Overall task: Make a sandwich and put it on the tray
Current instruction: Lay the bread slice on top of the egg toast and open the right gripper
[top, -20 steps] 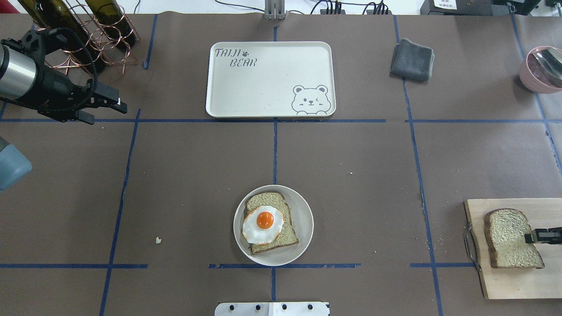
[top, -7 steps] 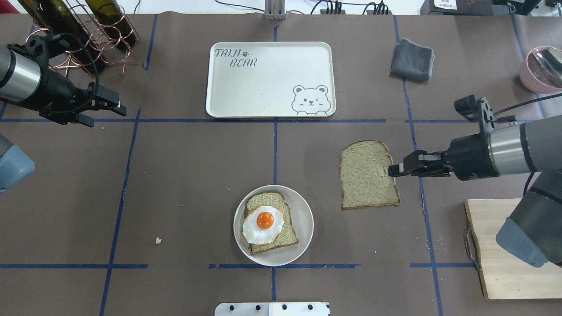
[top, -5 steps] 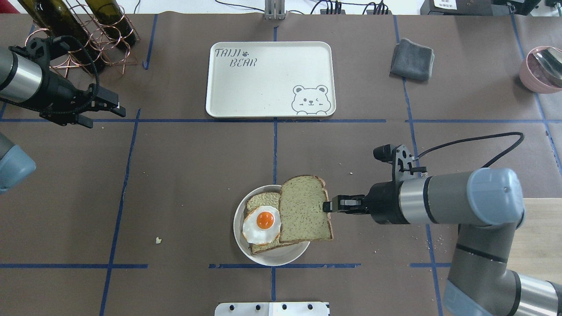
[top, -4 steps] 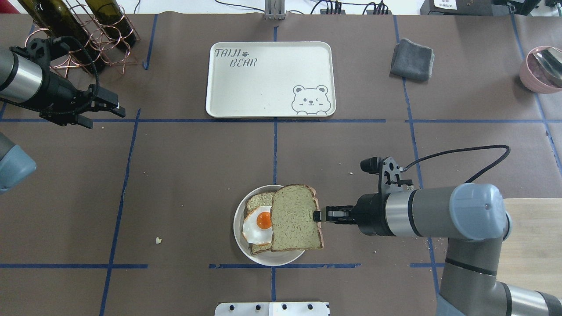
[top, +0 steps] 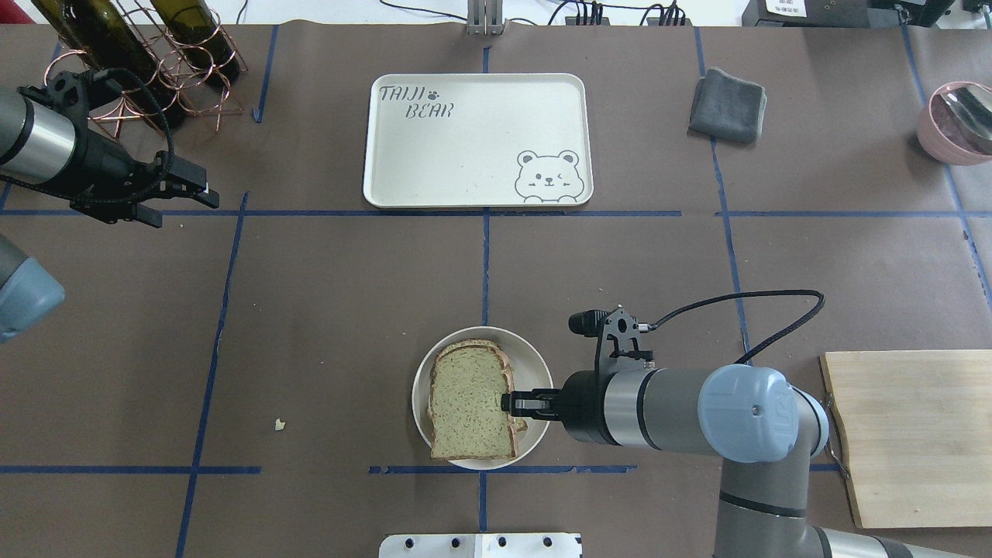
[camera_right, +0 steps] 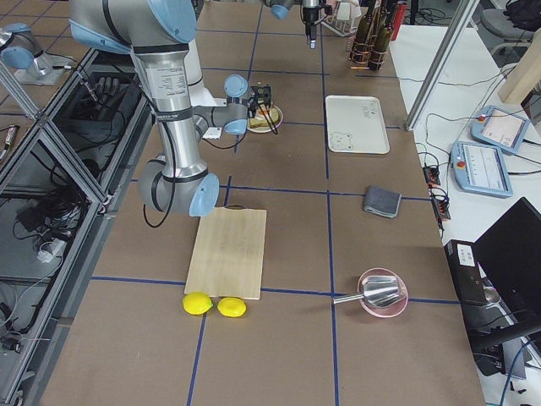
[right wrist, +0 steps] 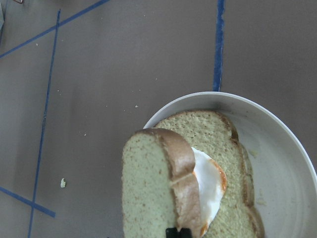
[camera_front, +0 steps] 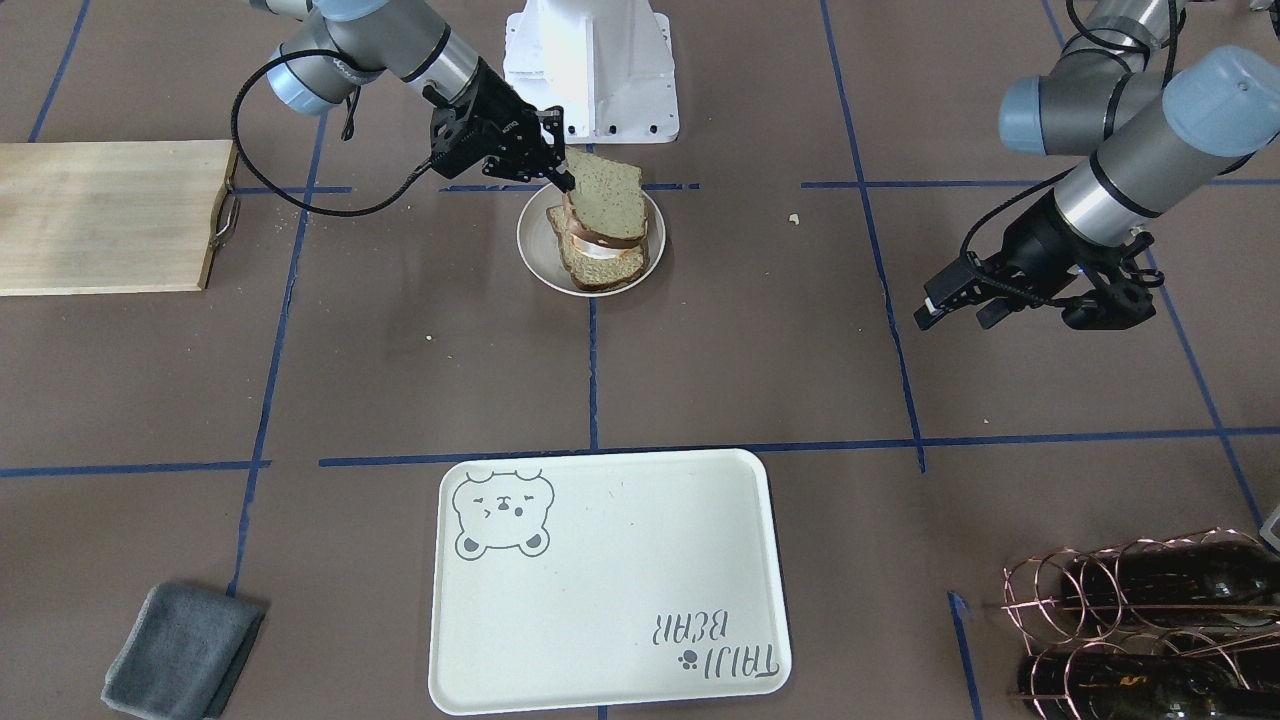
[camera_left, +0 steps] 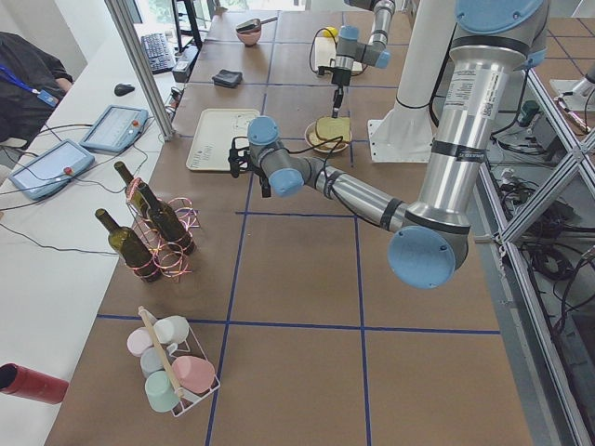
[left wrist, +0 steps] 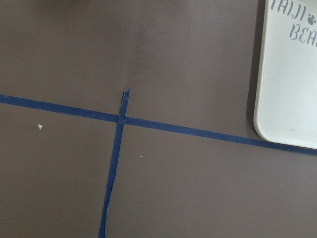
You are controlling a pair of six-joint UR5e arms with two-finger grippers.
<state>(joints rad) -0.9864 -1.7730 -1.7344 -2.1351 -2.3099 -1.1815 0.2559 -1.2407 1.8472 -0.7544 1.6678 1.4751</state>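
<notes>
My right gripper (top: 508,403) is shut on the edge of the top bread slice (top: 469,411) and holds it tilted over the small round plate (top: 536,370). This slice covers the fried egg (right wrist: 210,183) and the lower bread slice (right wrist: 218,129); only the egg's white rim shows in the right wrist view. In the front view the right gripper (camera_front: 567,180) holds the slice (camera_front: 608,195) with its gripper side raised. The cream tray (top: 480,139) lies bare at the far centre. My left gripper (top: 182,194) hovers open and empty at the far left.
A wooden board (top: 907,434) lies at the near right. A grey cloth (top: 727,105) lies right of the tray. Wine bottles in a copper rack (top: 155,54) stand behind the left gripper. A pink bowl with a spoon (top: 957,120) sits far right. A crumb (top: 280,424) lies near left.
My right gripper has carried the bread slice from the wooden board leftward to the plate, and it now covers the egg. The left arm has barely moved.
</notes>
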